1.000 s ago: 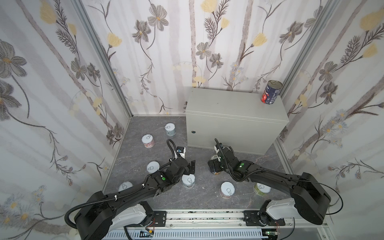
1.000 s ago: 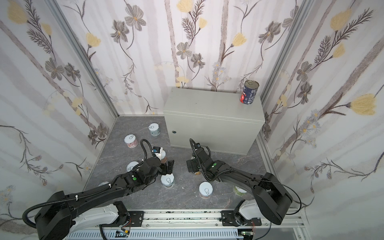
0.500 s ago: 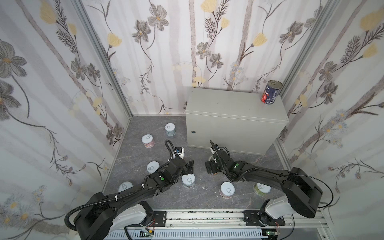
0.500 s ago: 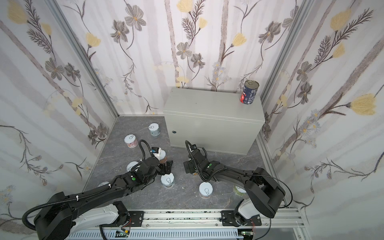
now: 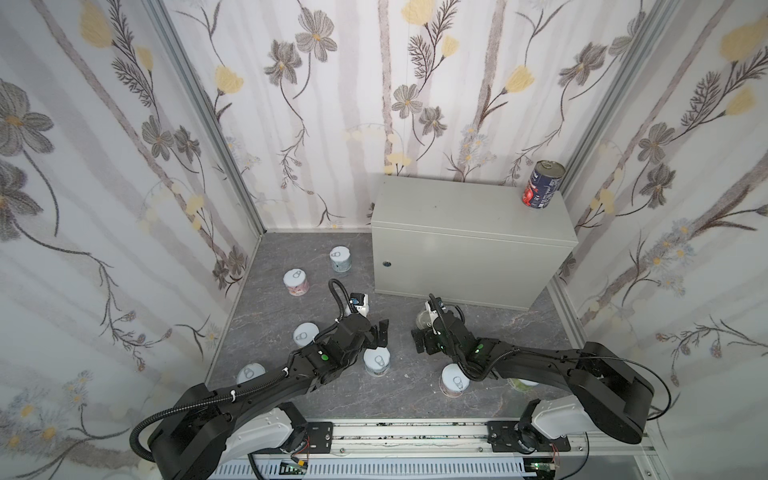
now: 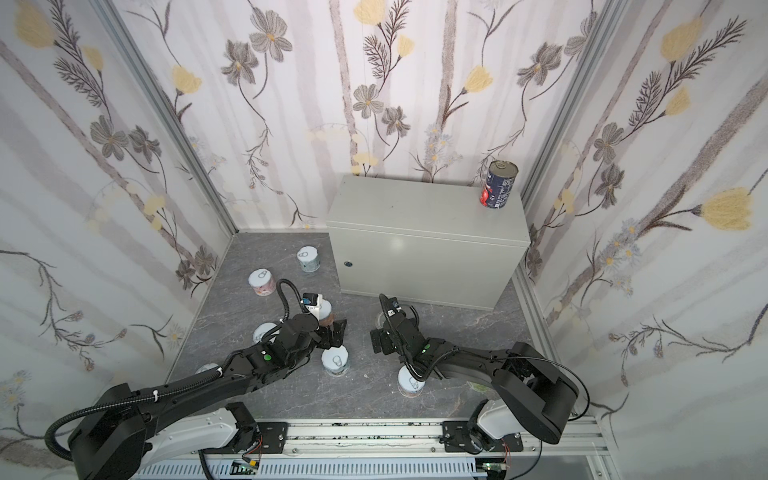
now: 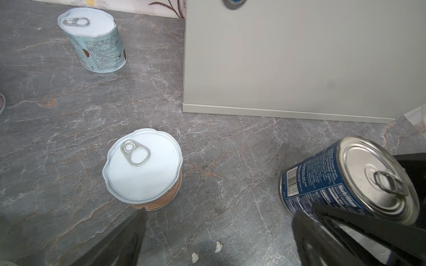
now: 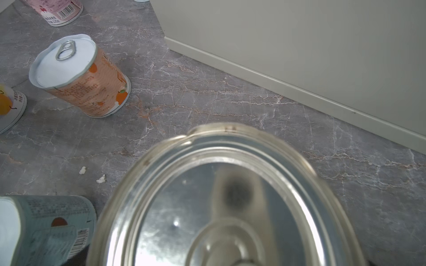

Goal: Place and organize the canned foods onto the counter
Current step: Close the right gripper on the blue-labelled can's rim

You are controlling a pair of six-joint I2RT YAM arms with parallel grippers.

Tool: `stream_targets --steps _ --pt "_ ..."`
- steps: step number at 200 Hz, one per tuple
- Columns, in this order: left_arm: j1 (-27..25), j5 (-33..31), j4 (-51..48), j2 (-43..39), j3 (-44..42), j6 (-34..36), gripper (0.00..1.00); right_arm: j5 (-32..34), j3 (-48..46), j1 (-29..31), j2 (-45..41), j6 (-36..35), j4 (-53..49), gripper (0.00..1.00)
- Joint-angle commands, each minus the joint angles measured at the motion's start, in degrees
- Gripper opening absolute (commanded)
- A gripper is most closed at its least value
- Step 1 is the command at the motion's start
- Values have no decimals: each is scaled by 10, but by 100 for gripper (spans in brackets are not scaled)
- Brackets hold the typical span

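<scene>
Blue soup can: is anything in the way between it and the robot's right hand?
No, nothing visible. The open right hand is right at the blue soup can, with a finger on each side of it.

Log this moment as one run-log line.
stage: pre-grasp | left gripper: open, empty, near orange can | right gripper: open, at blue soup can | counter: navy-and-red can only
</scene>
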Motion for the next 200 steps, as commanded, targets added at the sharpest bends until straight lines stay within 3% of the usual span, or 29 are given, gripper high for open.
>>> stream_targets --steps 1,131,200 --pt "2 0 20 -3 -1 0 100 18 -6 4 5 1 67 99" --pt "3 0 21 -8 -3 1 100 33 -41 10 56 1 162 94" --pt "6 2 22 -6 1 7 100 54 -34 10 43 -3 151 79"
